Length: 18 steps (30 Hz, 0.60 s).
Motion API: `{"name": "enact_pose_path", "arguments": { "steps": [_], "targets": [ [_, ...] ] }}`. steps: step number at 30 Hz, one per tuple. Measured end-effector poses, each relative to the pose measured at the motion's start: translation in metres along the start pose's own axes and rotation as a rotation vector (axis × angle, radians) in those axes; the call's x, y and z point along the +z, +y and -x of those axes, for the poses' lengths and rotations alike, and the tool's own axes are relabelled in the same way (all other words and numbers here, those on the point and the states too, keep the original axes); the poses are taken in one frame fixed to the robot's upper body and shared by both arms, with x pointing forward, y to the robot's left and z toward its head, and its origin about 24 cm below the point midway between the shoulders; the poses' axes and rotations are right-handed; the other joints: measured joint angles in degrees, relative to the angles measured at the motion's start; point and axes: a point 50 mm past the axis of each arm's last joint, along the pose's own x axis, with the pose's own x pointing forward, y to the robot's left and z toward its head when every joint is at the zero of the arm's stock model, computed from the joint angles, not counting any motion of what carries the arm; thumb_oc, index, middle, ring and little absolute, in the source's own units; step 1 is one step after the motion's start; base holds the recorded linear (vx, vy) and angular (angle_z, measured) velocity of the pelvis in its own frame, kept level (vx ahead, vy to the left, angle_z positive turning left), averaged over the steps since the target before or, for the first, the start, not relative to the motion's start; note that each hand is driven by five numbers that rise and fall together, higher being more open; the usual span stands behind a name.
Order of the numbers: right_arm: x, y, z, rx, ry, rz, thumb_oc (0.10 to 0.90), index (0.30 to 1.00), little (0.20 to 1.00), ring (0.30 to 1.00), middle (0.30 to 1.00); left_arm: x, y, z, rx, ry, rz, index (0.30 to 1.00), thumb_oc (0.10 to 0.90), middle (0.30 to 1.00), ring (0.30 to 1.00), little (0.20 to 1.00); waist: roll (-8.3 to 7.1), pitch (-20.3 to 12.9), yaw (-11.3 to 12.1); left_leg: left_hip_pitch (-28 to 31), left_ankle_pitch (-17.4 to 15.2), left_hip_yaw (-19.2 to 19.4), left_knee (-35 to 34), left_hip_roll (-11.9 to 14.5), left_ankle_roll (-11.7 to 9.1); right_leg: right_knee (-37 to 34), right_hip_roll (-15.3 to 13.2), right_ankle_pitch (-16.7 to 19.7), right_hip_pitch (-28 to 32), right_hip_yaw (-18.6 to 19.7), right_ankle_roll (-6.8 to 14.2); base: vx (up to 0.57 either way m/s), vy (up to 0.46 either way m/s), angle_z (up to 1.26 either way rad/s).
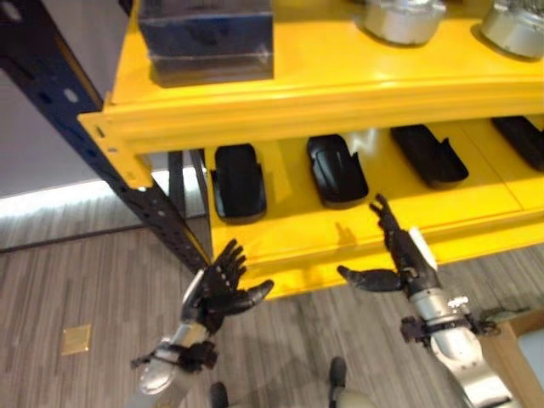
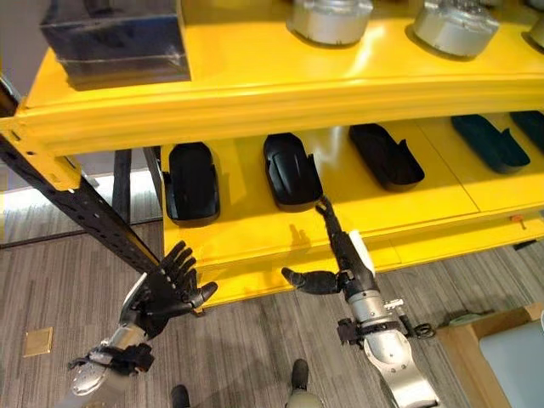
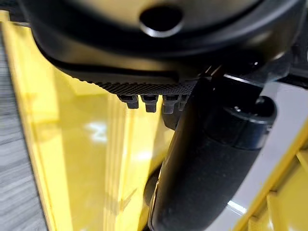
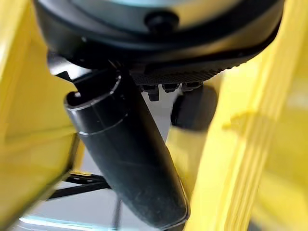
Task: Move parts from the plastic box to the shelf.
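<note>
Grey wood-look floor (image 1: 85, 280); brass floor plate (image 1: 76, 338); wooden crate corner (image 2: 476, 357).

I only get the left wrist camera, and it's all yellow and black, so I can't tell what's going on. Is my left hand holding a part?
Observer: No. The left hand is open and holds nothing. It is in front of the lower shelf.
Operator: What is my other hand doing?
Observer: The right hand is open and empty too, with its fingers stretched up towards that shelf.
Operator: Are there any parts on the shelf?
Observer: Yes, black parts lie side by side in a row on it, past both hands.
</note>
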Motion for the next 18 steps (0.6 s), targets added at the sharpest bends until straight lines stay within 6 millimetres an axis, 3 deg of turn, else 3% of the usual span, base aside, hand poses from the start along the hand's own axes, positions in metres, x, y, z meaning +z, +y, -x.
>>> {"name": "enact_pose_path", "arguments": {
  "steps": [2,7,11,18],
  "targets": [
    [-0.004,0.005,0.002,0.029,0.016,-0.059,0.9,1.0,1.0,1.0,1.0,-0.004,0.006,0.001,0.021,0.021,-0.003,1.0,0.9,1.0,1.0,1.0,-0.62,-0.9,0.3,0.0,0.0,-0.3,0.0,-0.3,0.0,0.0,-0.3,-0.1,0.2,-0.1,0.1,-0.01,0.084,0.08],
    [-0.031,0.012,0.018,0.04,0.158,-0.193,0.9,1.0,1.0,1.0,1.0,-0.036,0.02,0.017,0.096,0.152,0.027,1.0,0.9,1.0,1.0,1.0,-1.57,-5.5,0.3,-0.5,-0.1,-0.8,-0.3,-0.6,0.9,-0.5,-0.6,-1.0,0.5,-0.4,0.5,0.0,0.047,0.06],
    [-0.044,0.014,0.024,0.004,0.216,-0.264,0.9,1.0,1.0,1.0,1.0,-0.053,0.025,0.022,0.145,0.205,0.052,1.0,0.9,1.0,1.0,1.0,-1.98,-7.0,0.3,-0.7,0.2,-1.0,-0.3,-0.7,1.3,-0.5,-0.7,-1.0,0.4,-0.1,0.5,0.0,0.021,0.02],
    [-0.053,0.021,0.029,0.029,0.268,-0.285,0.9,1.0,1.0,1.0,1.0,-0.054,0.024,0.021,0.164,0.194,0.051,1.0,0.9,1.0,1.0,1.0,-2.26,-7.2,0.1,0.0,0.3,-0.8,-0.3,-0.8,1.4,-0.5,-0.6,-0.5,0.4,0.4,0.4,0.01,0.0,-0.02]
  ]
}}
